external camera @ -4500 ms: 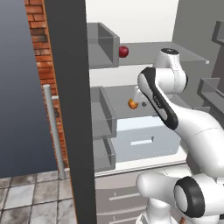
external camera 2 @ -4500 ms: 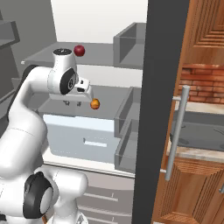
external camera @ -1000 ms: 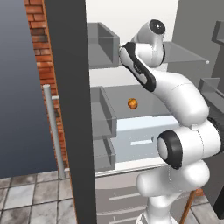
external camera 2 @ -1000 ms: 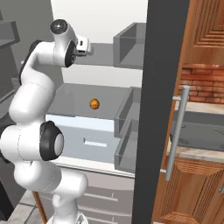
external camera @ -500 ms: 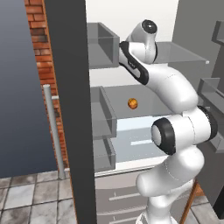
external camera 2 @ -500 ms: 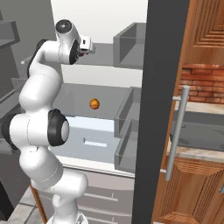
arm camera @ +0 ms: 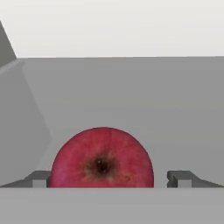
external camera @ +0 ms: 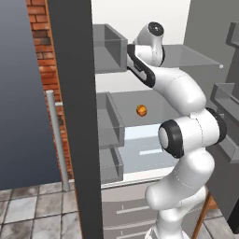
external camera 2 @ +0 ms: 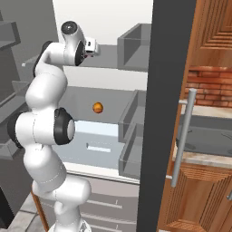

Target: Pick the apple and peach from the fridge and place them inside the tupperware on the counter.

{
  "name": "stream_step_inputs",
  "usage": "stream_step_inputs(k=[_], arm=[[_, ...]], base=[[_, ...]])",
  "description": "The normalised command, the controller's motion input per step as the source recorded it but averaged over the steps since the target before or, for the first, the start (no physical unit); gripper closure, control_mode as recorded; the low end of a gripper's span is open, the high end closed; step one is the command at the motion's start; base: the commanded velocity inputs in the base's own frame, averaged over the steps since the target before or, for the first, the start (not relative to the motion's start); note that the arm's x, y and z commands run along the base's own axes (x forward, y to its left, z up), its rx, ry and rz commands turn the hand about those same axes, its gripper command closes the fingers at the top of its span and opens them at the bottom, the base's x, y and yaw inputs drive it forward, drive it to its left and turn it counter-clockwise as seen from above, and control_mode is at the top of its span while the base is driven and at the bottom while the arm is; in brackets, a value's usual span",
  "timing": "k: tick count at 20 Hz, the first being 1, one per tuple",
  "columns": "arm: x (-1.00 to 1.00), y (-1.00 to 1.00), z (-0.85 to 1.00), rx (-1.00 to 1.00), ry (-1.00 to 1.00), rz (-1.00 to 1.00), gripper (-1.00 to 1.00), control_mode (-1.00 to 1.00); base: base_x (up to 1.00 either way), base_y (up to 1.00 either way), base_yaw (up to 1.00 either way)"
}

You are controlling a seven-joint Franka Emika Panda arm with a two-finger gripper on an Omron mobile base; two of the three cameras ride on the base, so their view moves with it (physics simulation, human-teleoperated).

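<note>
Hand view puts the apple dead ahead of the pincer, sitting between its two tips on the grey upper shelf of the fridge; the left tip looks just at the fruit's edge, the right tip stands a little apart from it. The pincer is spread fully wide and has hold of nothing; whether the left tip actually touches the skin I cannot tell. Below the pincer, one shelf down, the peach rests by itself, well apart from the arm, as the right base view shows too. Beyond the pincer's far side the fridge's white back wall rises, and door bins hang off to its flank. Judged from this, the task is barely begun: neither fruit has left the fridge. What is left is to close on the apple, lift it out, carry it to the tupperware on the surface, then come back for the peach.
</note>
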Motion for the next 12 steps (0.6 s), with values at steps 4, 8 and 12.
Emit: stream_step_inputs(k=[4, 8, 12], arm=[[0.04, 0.04, -0.26, -0.02, 0.01, -0.02, 1.0, -1.0], [0.22, 0.05, -0.16, -0.01, 0.0, 0.0, 1.0, -1.0], [-0.02, 0.0, -0.02, 0.0, 0.0, 0.0, 1.0, -1.0]], base=[[0.0, 0.0, 0.0], [0.0, 0.0, 0.0], [0.0, 0.0, 0.0]])
